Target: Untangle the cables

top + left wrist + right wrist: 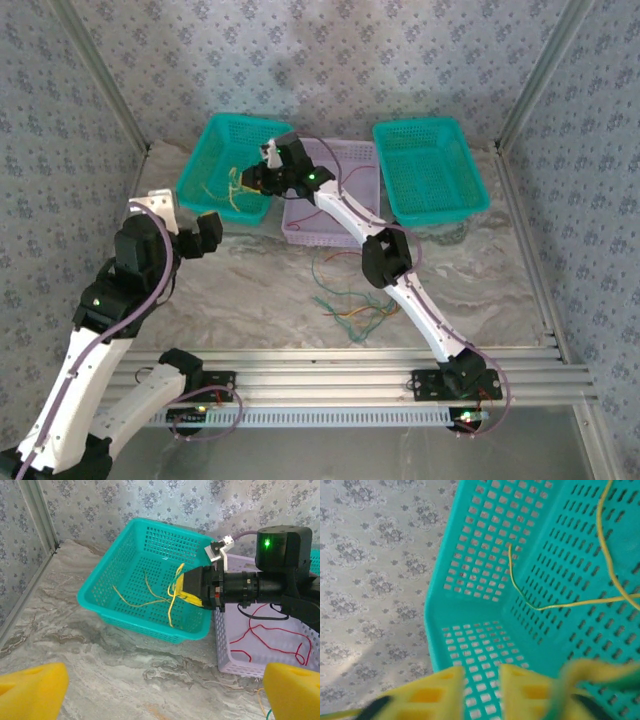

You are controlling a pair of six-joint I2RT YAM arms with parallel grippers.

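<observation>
A yellow cable lies in the left teal basket, with one strand hanging down right at my right gripper's fingertips. That right gripper hovers over this basket, its jaws a little apart with only basket mesh showing between them. A red cable lies in the lilac basket. A loose tangle of green, red and orange cables rests on the table in front of the lilac basket. My left gripper stands open and empty above the table, near the teal basket's front edge.
A second teal basket stands at the back right. Patterned walls and metal rails close in the table. Bare marble tabletop lies under my left gripper. My right arm reaches diagonally across the lilac basket.
</observation>
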